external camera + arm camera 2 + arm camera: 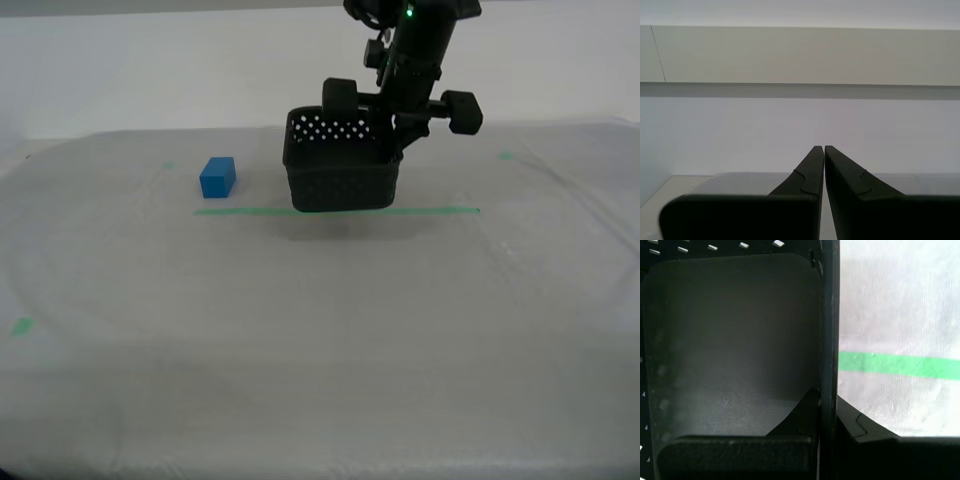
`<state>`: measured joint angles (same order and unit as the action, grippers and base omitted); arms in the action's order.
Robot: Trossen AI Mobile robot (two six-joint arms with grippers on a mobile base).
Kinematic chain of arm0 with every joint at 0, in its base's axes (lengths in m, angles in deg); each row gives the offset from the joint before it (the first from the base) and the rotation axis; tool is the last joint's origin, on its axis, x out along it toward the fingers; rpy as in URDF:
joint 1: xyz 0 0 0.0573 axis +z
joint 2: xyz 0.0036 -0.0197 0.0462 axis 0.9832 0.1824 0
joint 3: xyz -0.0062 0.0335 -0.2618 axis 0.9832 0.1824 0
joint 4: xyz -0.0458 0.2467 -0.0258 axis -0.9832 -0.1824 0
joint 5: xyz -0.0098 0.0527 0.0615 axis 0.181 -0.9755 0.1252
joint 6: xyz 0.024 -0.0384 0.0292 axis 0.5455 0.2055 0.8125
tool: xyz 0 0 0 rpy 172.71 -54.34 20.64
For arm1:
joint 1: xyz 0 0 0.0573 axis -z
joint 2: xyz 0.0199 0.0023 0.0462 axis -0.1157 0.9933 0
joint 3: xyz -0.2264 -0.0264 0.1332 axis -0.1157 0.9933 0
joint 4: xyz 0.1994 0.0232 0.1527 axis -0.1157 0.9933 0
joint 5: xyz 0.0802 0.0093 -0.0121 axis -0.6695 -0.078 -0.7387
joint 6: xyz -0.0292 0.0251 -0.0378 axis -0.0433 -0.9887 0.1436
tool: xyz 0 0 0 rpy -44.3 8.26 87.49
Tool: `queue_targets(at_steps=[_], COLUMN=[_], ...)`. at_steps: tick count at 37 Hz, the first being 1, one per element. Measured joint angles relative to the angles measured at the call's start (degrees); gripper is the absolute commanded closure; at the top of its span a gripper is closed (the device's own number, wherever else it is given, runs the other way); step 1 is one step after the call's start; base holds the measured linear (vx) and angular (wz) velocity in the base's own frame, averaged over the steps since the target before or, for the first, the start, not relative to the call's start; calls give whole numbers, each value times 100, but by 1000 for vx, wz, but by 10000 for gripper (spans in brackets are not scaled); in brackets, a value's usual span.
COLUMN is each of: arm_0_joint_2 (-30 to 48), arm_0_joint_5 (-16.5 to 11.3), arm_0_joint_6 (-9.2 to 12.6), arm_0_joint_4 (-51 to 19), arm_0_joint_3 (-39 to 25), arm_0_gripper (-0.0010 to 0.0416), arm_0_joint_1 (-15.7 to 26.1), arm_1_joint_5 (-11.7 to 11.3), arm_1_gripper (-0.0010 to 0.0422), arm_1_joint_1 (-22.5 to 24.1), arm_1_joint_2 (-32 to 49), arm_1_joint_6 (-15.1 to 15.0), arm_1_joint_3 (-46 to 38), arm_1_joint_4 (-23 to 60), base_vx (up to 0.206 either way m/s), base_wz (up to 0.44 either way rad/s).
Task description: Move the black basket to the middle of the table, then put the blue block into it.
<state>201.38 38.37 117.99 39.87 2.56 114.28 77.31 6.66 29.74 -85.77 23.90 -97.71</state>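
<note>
- While the black basket [340,172] hangs just above the table [320,340], its lower front edge covers part of the green tape line [430,210], and a faint shadow lies on the surface beneath it.
- Its near wall is solid-looking with fine perforations; the inner far wall shows rows of light holes.
- My first gripper [829,405] holds the basket by one side wall: in the first wrist view one finger lies inside against the dark floor, the other outside over the table, and the rim runs between them.
- The arm [420,50] carrying it comes down from above onto the basket's rim at the exterior view's right.
- The blue block [217,177] sits on the table beside the basket, toward the exterior view's left, apart from it and just behind the tape line.
- My second gripper [824,150] has its fingertips pressed together with nothing between them, facing a plain pale wall.
- Small green marks dot the table around the basket.
</note>
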Motion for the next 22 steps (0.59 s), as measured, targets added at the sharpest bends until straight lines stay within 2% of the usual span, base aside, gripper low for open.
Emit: queue_targets(at_steps=[7, 22], arm_0_joint_2=[0, 0], arm_0_joint_5=[15, 367], arm_0_joint_6=[166, 175], arm_0_joint_4=[468, 874], arm_0_joint_3=[439, 634], arm_0_gripper=[406, 406], arm_0_joint_1=[9, 11], arm_1_joint_5=[0, 0], arm_1_gripper=[412, 412], arm_1_joint_1=[0, 0], arm_1_joint_2=[0, 0], arm_1_joint_6=[0, 0], arm_1_joint_3=[0, 0], arm_1_joint_4=[0, 0], base_vx=[0, 0], base_wz=[0, 0])
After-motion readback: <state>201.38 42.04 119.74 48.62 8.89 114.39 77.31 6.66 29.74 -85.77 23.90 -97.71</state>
